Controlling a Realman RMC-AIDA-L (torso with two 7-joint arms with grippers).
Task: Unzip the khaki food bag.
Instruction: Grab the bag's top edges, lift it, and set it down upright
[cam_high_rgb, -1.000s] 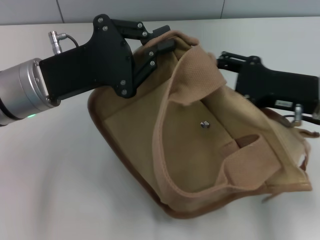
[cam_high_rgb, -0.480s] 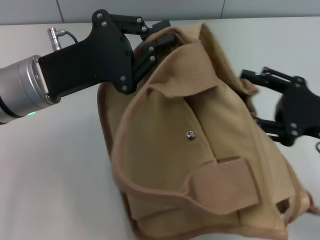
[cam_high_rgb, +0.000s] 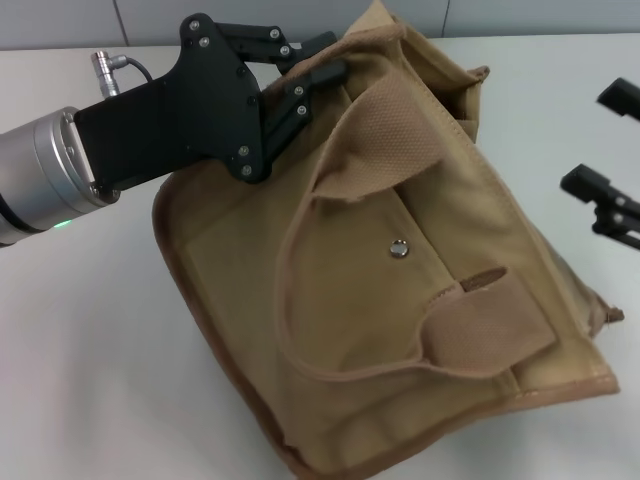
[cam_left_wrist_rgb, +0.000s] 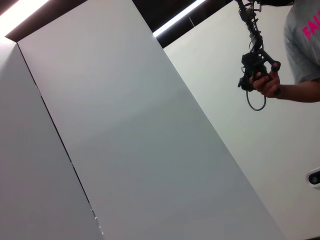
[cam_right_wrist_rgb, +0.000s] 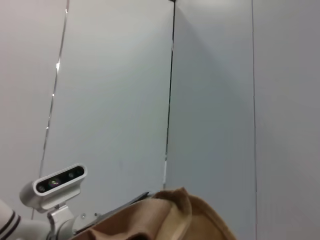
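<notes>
While the khaki food bag (cam_high_rgb: 400, 290) is hanging tilted above the white desk (cam_high_rgb: 90, 350) with its front pocket and silver snap stud (cam_high_rgb: 400, 249) facing up, the left pincer (cam_high_rgb: 318, 82) is clamping the bag's upper far corner, its black fingers closing together on the cloth beside one webbing handle (cam_high_rgb: 385, 130). The right pincer (cam_high_rgb: 612, 150) is waiting at the right edge of the head view, clear of the bag, with its two fingers standing apart and holding nothing.

The bag's top edge, where the zipper should be running, is stretching from the left pincer's grip diagonally toward the near right, so its long axis is pointing roughly from the left arm toward the right arm's side. The zipper pull itself is not showing in any view, hidden past the far side of the canvas. Judging from this, the right pincer is the free one and the one facing the open end of that edge, so it is likely the arm to reach in leftward and find the pull while the left is anchoring the bag.

The right wrist view is catching a fold of tan cloth (cam_right_wrist_rgb: 165, 215).
</notes>
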